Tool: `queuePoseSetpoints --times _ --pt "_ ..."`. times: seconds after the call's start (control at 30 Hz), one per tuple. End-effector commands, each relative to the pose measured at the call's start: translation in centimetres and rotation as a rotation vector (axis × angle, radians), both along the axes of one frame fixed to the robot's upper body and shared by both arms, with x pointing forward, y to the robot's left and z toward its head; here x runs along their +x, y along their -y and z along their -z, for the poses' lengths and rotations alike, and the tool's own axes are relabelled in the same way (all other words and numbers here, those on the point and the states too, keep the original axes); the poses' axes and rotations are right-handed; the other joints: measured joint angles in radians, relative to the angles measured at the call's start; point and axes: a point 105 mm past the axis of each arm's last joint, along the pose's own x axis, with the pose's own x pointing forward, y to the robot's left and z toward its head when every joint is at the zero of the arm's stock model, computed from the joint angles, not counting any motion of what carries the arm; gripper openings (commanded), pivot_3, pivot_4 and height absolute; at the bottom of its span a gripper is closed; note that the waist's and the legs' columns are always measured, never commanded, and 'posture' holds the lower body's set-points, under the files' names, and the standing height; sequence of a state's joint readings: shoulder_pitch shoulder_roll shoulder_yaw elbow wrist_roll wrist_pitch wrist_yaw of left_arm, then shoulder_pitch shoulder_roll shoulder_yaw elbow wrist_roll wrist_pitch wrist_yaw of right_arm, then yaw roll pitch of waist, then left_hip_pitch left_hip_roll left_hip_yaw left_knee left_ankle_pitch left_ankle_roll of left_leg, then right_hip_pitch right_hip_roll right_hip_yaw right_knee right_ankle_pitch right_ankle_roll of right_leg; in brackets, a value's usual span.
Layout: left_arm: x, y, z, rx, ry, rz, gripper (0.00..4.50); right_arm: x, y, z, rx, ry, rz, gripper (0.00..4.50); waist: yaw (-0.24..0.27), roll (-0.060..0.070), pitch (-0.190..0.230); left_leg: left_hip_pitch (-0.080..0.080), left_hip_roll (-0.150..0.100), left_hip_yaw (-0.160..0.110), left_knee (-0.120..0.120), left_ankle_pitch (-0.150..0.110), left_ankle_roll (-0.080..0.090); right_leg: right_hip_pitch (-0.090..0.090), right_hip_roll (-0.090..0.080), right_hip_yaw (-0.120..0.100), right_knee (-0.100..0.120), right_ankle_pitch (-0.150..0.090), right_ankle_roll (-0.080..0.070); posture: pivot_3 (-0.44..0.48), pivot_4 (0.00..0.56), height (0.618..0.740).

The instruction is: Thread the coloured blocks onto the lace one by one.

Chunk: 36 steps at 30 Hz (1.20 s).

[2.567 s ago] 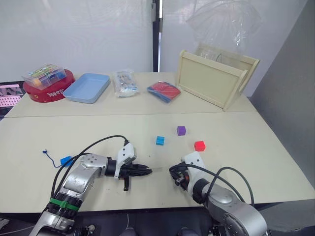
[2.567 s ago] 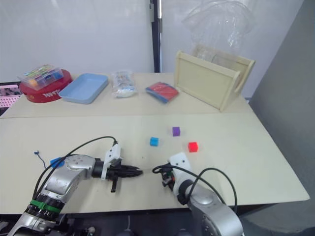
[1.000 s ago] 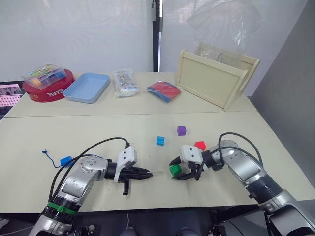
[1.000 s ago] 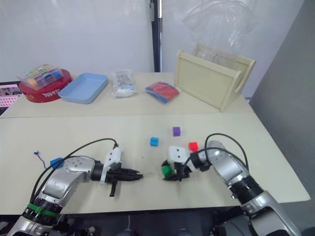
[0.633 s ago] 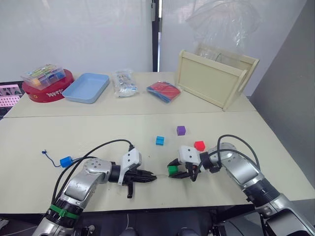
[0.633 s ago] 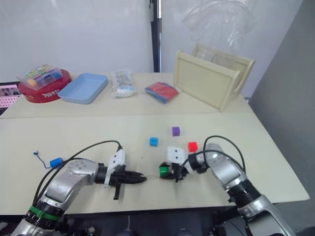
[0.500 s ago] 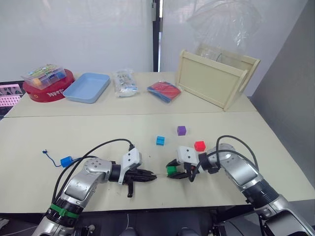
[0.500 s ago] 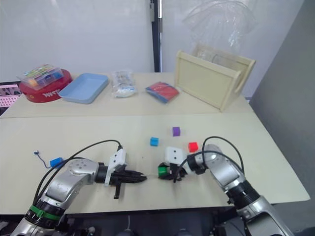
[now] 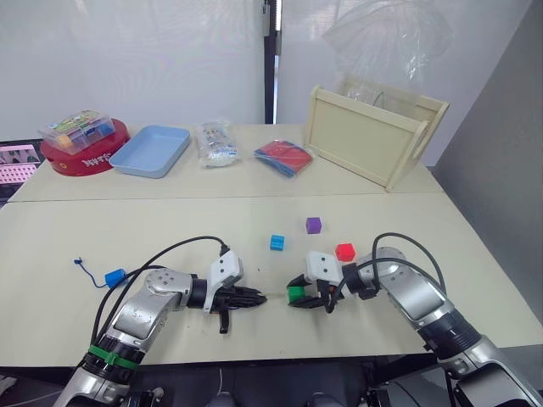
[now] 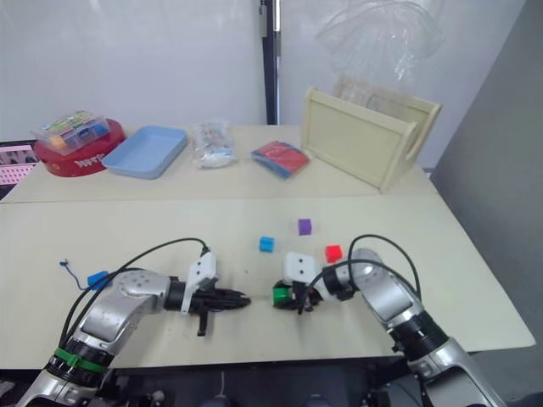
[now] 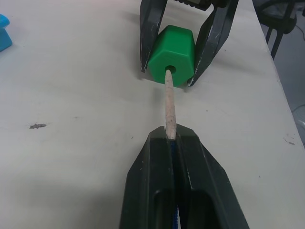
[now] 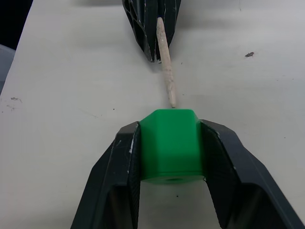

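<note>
two pincers meet: our left pincer clamps the lace by its pale tip, our right pincer grips the green block facing it. the tip sits at the hole; next we push it straight through.

Bright, even overhead light; soft shadows; sharp head views; blurred wrist-view foregrounds
</note>
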<state>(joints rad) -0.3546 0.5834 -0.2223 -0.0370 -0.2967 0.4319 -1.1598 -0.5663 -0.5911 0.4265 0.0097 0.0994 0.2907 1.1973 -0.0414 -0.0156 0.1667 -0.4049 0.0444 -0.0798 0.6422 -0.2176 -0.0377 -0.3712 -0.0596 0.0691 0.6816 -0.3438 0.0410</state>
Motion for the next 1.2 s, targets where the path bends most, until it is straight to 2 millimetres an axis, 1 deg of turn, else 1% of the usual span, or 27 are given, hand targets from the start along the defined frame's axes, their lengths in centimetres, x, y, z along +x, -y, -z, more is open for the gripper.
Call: queuePoseSetpoints --times 0.03,0.5,0.67,0.77,0.87,0.93,1.1,1.2 --pt "-0.1 0.6 -0.6 -0.003 0.033 0.033 0.00 0.1 0.0 -0.6 0.010 0.024 0.007 1.34 0.000 0.000 0.000 0.000 0.000 0.000 0.000 0.000 0.000 0.000 0.000 0.000 0.000 0.000 0.000 0.000 0.150 0.740" --pt "-0.1 2.8 -1.0 -0.029 0.043 0.070 0.00 -0.3 -0.5 -0.5 0.010 0.010 0.009 1.34 -0.001 0.000 0.000 0.000 0.000 0.000 0.000 0.000 0.000 0.000 0.000 0.000 0.000 0.000 0.000 0.000 0.150 0.740" --pt "-0.8 4.5 -0.3 0.000 0.046 0.150 0.00 -0.3 -1.0 -0.3 0.010 -0.001 0.018 1.34 0.000 0.000 0.000 0.000 0.000 0.000 0.000 0.000 0.000 0.000 0.000 0.000 0.000 0.000 0.000 0.000 0.150 0.740" --pt "-0.5 5.4 -0.2 0.009 0.065 0.169 0.00 -0.6 -1.4 -0.1 0.013 -0.012 0.016 1.34 0.002 0.000 0.000 0.000 0.000 0.000 0.000 0.000 0.000 0.001 0.000 0.000 0.000 0.000 0.000 0.000 0.150 0.740" --pt "0.6 6.8 -1.0 -0.016 0.100 0.160 0.00 -1.0 -1.9 0.2 0.011 -0.022 0.008 1.34 0.009 0.000 0.000 0.001 -0.001 0.000 0.001 0.000 0.000 0.002 0.000 0.000 0.000 0.000 0.000 0.000 0.150 0.740" --pt "0.6 7.3 -1.6 -0.036 0.104 0.170 0.00 -1.2 -2.2 0.2 0.013 -0.026 0.005 1.34 0.014 0.000 0.000 0.001 -0.001 0.000 0.002 0.000 0.000 0.002 0.000 0.000 0.000 0.000 0.000 0.000 0.150 0.740" --pt "-0.1 7.6 -1.3 -0.039 0.072 0.194 0.00 -1.0 -2.9 0.2 0.021 -0.023 0.011 1.34 0.018 0.000 0.000 0.002 -0.001 0.000 0.002 0.000 0.000 0.003 0.000 0.000 0.000 0.000 0.000 0.000 0.150 0.740" --pt "0.1 7.2 -1.0 -0.022 0.069 0.183 0.00 -1.0 -3.0 0.1 0.023 -0.023 0.012 1.34 0.017 0.000 0.000 0.003 -0.001 0.000 0.002 0.000 0.000 0.003 0.000 0.000 0.001 0.000 0.000 0.000 0.150 0.740"
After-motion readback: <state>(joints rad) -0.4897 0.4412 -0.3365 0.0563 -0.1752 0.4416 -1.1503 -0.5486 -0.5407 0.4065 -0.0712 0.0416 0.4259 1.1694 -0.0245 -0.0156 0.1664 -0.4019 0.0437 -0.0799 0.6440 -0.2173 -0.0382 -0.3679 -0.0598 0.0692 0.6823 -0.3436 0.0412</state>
